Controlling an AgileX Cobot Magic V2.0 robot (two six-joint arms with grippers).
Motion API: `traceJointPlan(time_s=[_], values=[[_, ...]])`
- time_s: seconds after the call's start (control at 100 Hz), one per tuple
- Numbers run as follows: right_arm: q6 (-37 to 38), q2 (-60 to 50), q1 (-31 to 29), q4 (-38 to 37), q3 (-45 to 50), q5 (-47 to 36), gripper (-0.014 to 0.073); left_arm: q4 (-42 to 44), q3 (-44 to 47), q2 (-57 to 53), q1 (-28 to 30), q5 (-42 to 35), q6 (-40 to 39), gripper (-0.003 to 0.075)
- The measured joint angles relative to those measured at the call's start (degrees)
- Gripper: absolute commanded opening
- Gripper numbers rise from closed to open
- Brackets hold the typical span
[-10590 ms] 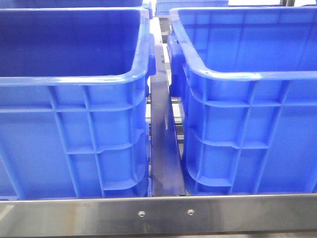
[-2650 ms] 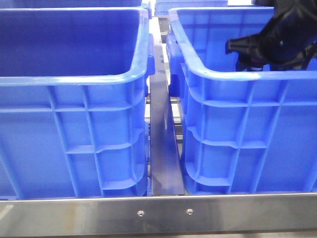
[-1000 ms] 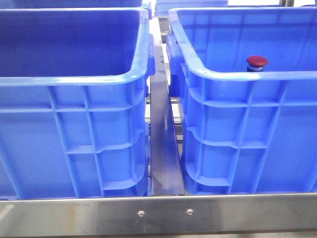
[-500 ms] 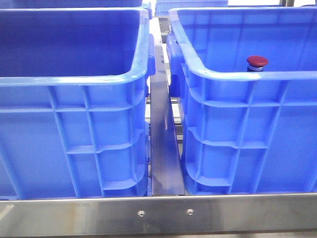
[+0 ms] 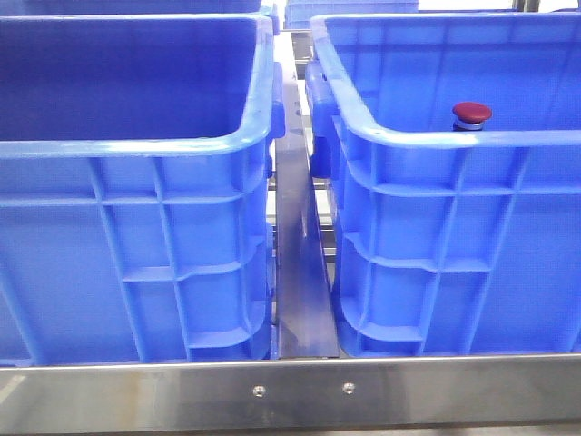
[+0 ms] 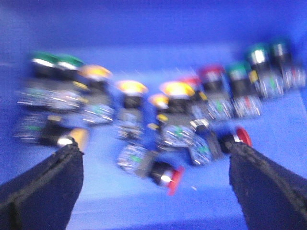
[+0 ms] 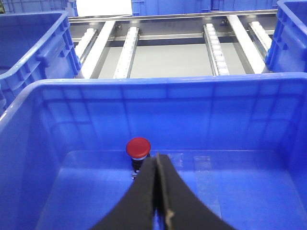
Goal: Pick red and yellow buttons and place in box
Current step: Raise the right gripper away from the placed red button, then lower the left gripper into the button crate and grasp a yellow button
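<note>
A red button [image 5: 472, 113] with a dark red cap stands upright on the floor of the box [image 5: 454, 138], the blue crate on the right. In the right wrist view my right gripper [image 7: 156, 162] hangs shut and empty just above and beside this red button [image 7: 138, 147]. The left wrist view is blurred. There my left gripper [image 6: 154, 148] is open above a heap of buttons in another blue crate. Several yellow buttons [image 6: 132, 87] stand in a row and a red-capped one [image 6: 169, 175] lies on its side between the fingers. Neither gripper shows in the front view.
The left blue crate [image 5: 136, 145] stands beside the box, with a steel divider [image 5: 301, 272] between them. Green-capped buttons [image 6: 71, 61] lie among the heap. Behind the box run conveyor rollers [image 7: 127, 48], with more blue crates [image 7: 29, 43] to either side.
The box showed no button 10.6 s ago. My right arm was inside it 2.6 s ago, then left the front view, leaving the red button standing there. Nothing has moved in the front view in the last second.
</note>
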Motion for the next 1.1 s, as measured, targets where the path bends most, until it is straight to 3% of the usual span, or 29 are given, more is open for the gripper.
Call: traceJointPlan(time_s=[0.46,1.1], values=[[0.0,0.0,0.0,0.0,0.0,0.1,-0.0067,-0.3,-8.0,24.2,-2.4,-0.5,0.4,0.0566],[-0.1,0.0,0.0,0.0,0.0,0.2,-0.0067,0.5,-9.5,33.6,-2.4,-5.5,0.4,0.0566]])
